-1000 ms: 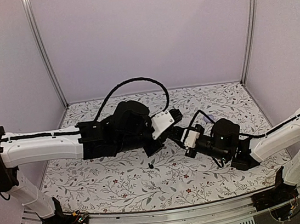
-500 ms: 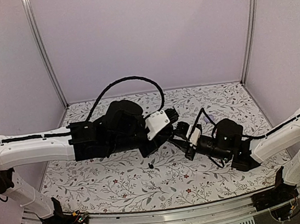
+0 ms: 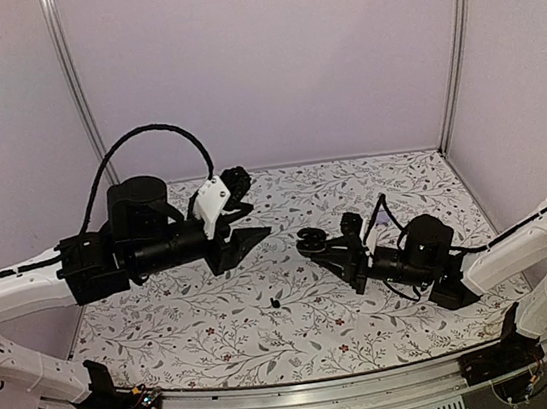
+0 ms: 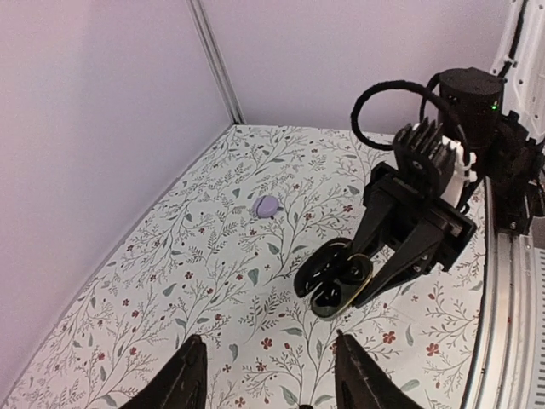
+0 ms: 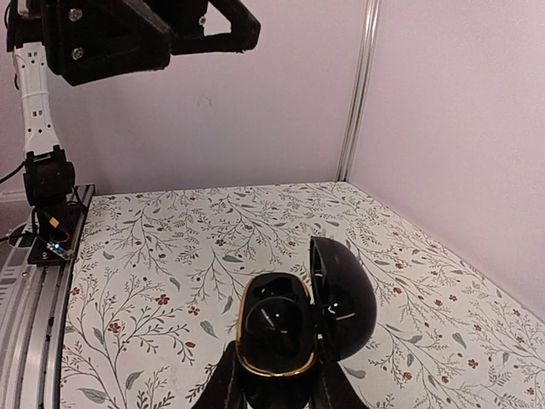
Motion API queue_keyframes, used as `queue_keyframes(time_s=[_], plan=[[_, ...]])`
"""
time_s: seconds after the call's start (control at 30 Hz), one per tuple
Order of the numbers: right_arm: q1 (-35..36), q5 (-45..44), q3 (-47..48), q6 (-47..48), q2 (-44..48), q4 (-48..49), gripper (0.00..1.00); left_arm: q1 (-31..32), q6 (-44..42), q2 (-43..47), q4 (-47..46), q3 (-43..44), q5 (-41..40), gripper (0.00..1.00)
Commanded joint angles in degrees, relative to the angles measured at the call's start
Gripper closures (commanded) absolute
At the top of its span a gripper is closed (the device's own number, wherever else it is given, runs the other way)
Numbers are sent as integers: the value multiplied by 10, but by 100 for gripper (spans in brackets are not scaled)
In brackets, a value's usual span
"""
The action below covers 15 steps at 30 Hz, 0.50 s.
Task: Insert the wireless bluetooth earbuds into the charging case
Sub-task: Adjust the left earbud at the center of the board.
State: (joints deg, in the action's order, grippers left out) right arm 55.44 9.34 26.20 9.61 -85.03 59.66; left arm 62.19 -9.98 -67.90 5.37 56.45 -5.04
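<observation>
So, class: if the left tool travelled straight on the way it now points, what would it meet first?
Probably the open charging case, gripped in the right tool, which sits almost directly ahead of the left tool in its wrist view. Depth is unclear, so it might pass just beside it.

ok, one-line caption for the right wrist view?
Right gripper clamps the open charging case, lid swung up, over the floral cloth; the left gripper hangs overhead.

White cloth printed with grey leafy sprigs and small red flowers point(image 3: 221, 342) covering the tabletop, pale lilac walls point(image 3: 265, 64) on three sides, aluminium corner posts point(image 3: 78, 99), metal rail point(image 3: 300, 403) along the near edge, small lavender rounded piece point(image 4: 266, 205) lying alone on the cloth.
</observation>
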Motion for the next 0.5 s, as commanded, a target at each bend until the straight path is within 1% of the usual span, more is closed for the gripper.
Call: queue_keyframes(time_s=[0.0, 0.13, 0.23, 0.33, 0.4, 0.47], plan=[[-27, 51, -24, -79, 32, 35, 100, -42, 56, -7, 4, -41, 69, 49], [-44, 52, -43, -92, 70, 12, 100, -55, 82, -25, 21, -75, 110, 51], [-61, 51, -59, -93, 96, -10, 100, -62, 97, -39, 32, -99, 104, 54], [-81, 54, -74, -93, 121, -21, 100, -64, 115, -56, 9, -130, 113, 56], [-91, 57, -82, -93, 132, -28, 100, -64, 113, -80, 10, -127, 109, 56], [-98, 60, -87, -93, 141, -33, 100, -63, 89, -118, 41, -98, 95, 55]])
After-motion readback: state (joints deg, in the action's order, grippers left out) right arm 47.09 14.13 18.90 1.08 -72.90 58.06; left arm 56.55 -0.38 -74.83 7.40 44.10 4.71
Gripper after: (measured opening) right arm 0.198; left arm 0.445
